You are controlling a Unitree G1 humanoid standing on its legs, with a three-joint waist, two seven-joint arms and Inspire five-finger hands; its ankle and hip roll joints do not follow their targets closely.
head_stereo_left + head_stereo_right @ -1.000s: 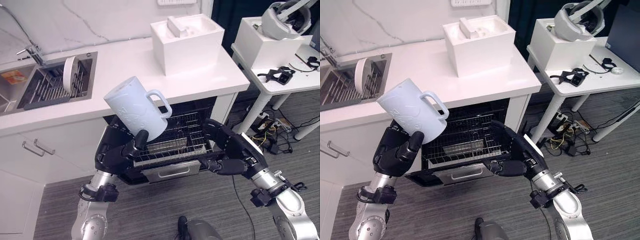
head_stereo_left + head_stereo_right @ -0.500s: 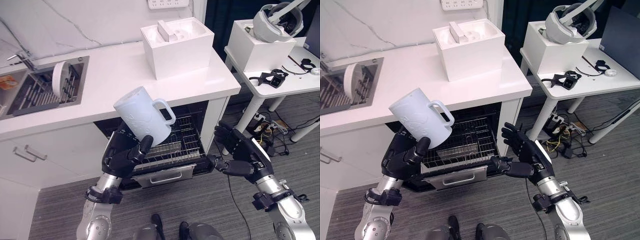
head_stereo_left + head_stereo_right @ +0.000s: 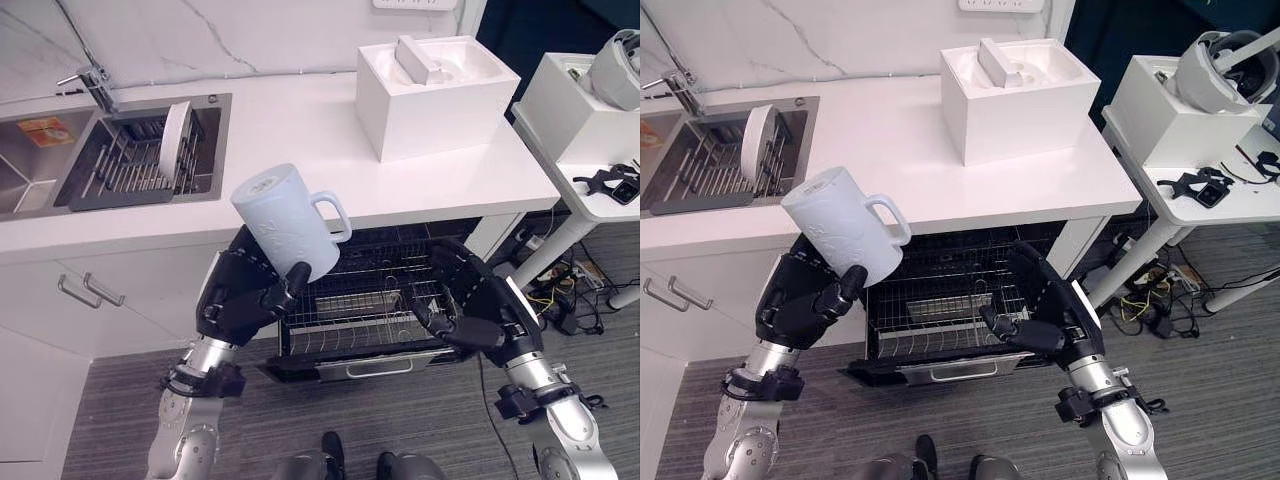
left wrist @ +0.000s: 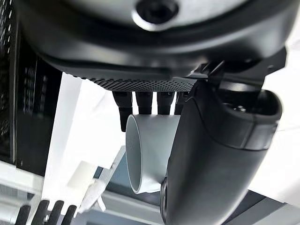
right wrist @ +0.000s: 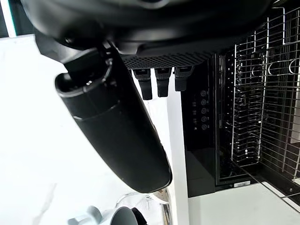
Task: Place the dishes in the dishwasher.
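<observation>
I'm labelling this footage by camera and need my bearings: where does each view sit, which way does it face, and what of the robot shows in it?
Left eye view: on the head, looking down at the counter and pulled-out dishwasher rack; both arms show, the left hand gripping the pale mug.
Right eye view: beside it, same scene; the right hand is open over the rack.
Left wrist view: along the left hand, thumb and fingers round the mug.
Right wrist view: along the right hand toward the rack.
Shared: both wrist views show the mug.
</observation>
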